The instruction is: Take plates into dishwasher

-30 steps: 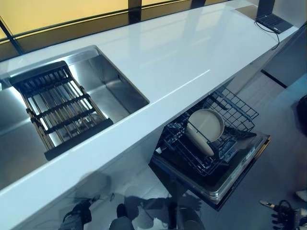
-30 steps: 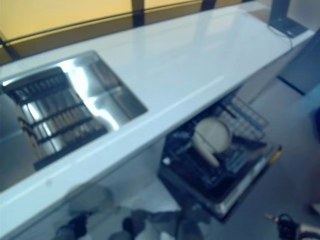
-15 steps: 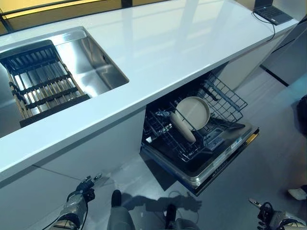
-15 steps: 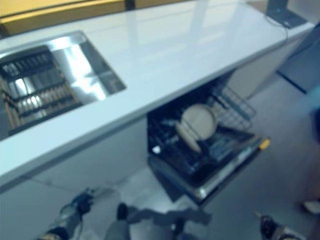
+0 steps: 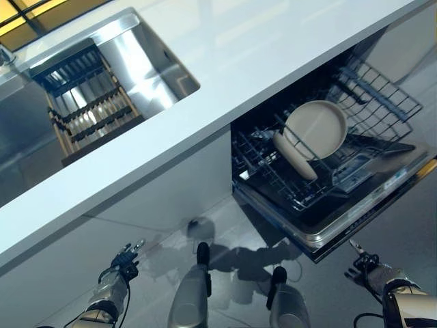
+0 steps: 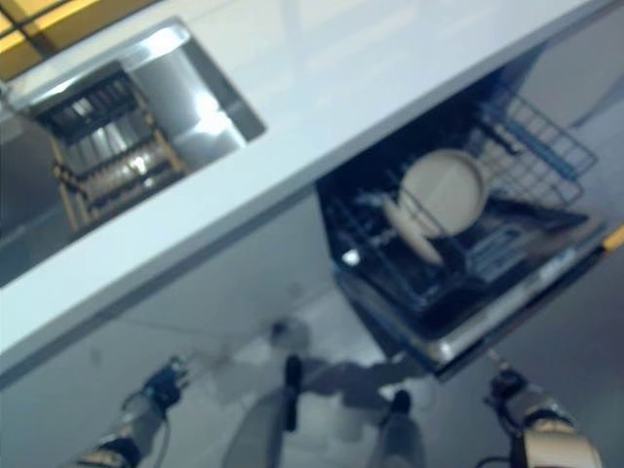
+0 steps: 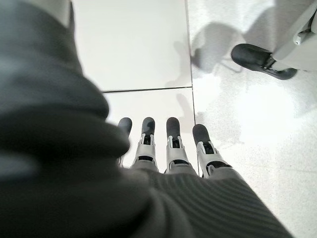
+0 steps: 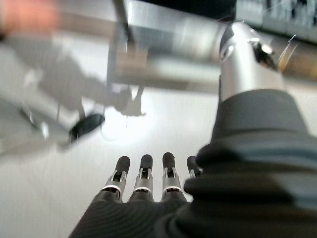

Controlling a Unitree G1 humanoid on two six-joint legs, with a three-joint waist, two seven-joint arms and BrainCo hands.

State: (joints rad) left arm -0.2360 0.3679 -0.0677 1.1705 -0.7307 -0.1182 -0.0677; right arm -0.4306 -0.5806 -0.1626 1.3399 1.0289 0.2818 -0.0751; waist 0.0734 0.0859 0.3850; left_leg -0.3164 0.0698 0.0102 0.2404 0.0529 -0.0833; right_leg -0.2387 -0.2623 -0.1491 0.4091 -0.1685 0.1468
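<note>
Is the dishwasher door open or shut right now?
Open. The dishwasher door is folded down, and the lower rack is pulled out over it with two plates standing on edge.

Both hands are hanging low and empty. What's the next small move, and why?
Probably bring the right hand under the door to lift it shut: two plates stand racked, the door is open, and the left hand is empty too.

At right of the frame the dishwasher (image 5: 341, 205) stands open under the counter (image 5: 225, 89). Its rack (image 5: 321, 157) holds 2 plates (image 5: 315, 130) mid-rack; the wire bays at upper right are free. Both hands, left hand (image 5: 123, 263) and right hand (image 5: 365, 266), hang low over bare floor.
</note>
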